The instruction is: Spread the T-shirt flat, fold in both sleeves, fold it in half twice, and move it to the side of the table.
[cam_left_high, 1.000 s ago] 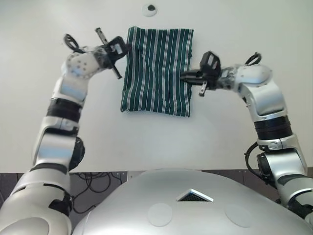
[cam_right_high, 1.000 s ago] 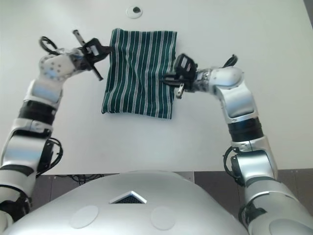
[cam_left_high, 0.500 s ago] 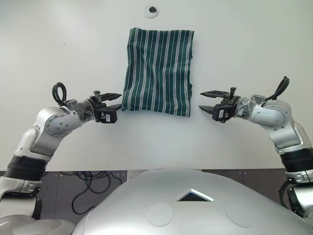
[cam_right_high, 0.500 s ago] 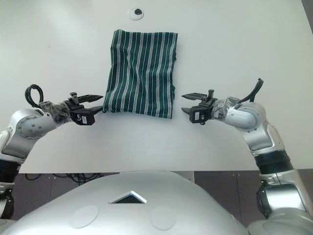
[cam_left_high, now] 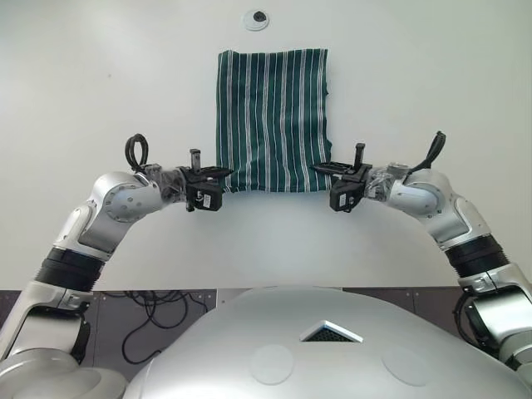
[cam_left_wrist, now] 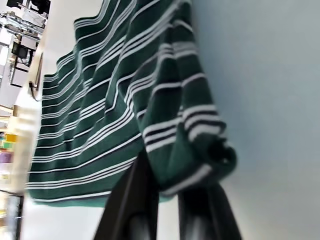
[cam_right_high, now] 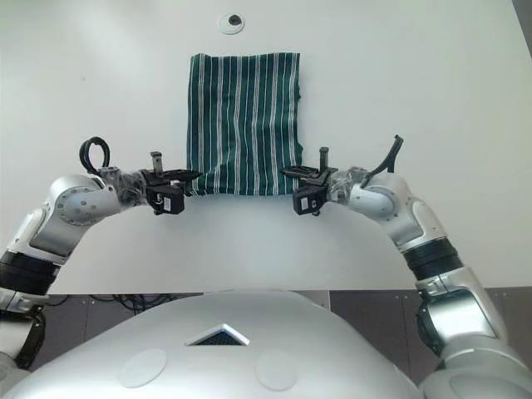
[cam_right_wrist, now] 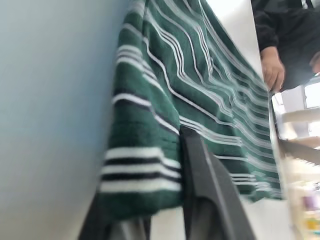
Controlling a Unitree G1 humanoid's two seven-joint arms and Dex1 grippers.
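A dark green T-shirt (cam_left_high: 273, 120) with white stripes is seen lying on the white table (cam_left_high: 432, 75), folded into an upright rectangle whose far edge sits just short of the round grommet (cam_left_high: 256, 18) set in the table top. The stripes run straight away from the grommet.

The left hand (cam_left_high: 223, 173) is placed at the T-shirt's left corner farthest from the grommet, and the right hand (cam_left_high: 322, 169) at the right corner farthest from it. Both hands are held level with each other, well apart from the grommet.

From the head views the grip itself can barely be made out. It is shown plainly by the wrist views. In the left wrist view the corner is bunched and pinched between two dark fingers (cam_left_wrist: 132, 200), closed narrowly on the cloth. In the right wrist view the other corner is likewise clamped, with one finger (cam_right_wrist: 210, 190) pressed against the striped cloth. In both, the cloth beyond the grip is seen stretching away across the table towards the grommet.
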